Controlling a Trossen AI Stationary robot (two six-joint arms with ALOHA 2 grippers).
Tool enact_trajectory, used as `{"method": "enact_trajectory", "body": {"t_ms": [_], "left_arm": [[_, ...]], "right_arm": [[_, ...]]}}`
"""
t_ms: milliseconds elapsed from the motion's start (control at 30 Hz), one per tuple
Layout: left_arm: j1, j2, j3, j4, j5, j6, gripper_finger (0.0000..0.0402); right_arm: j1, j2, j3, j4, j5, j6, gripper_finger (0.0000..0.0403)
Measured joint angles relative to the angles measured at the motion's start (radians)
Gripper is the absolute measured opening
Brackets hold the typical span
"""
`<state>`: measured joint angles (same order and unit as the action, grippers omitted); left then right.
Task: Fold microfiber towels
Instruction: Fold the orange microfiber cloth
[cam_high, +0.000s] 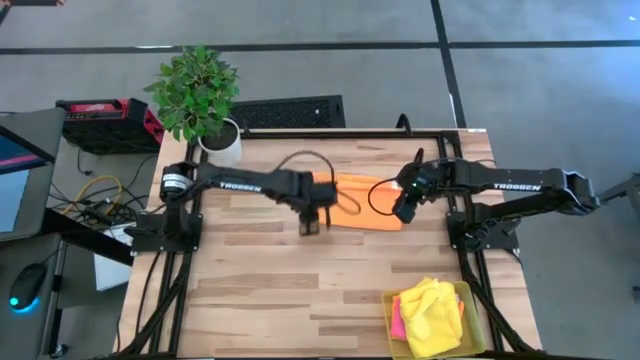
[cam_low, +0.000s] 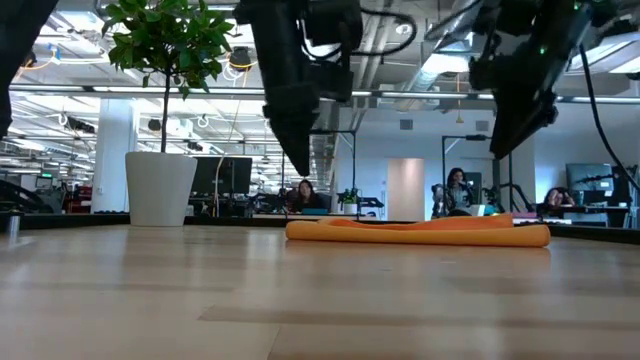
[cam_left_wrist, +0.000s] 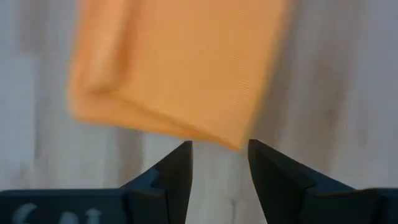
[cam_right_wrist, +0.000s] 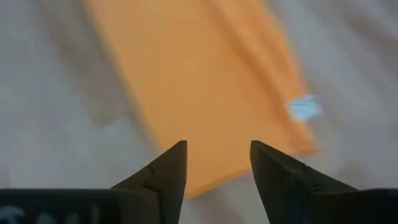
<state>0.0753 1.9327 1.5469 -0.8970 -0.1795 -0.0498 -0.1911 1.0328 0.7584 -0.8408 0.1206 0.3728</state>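
High view: yellow towel (cam_high: 432, 315) in tray (cam_high: 390, 298) | wrist views: both claws open above orange towel (cam_left_wrist: 180, 62)

Open-plan office: desks, monitors (cam_low: 225, 175), ppl (cam_low: 302, 194)

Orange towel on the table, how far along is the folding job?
The orange towel lies folded flat on the table. Nothing is held: the left gripper and right gripper hang open above it. The yellow towel and pink towel sit bunched in the tray, seemingly unfolded.
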Motion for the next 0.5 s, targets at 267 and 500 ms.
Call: {"method": "enact_trajectory", "body": {"t_ms": [267, 500], "left_arm": [[-0.108, -0.001, -0.148, 0.138, -0.010, 0.194, 0.0149], [-0.125, -0.001, -0.228, 0.343, -0.148, 0.187, 0.0149]], "right_arm": [[0.080, 0.000, 0.048, 0.004, -0.139, -0.033, 0.0202], [0.132, 0.000, 0.049, 0.004, -0.139, -0.009, 0.0194]]}}
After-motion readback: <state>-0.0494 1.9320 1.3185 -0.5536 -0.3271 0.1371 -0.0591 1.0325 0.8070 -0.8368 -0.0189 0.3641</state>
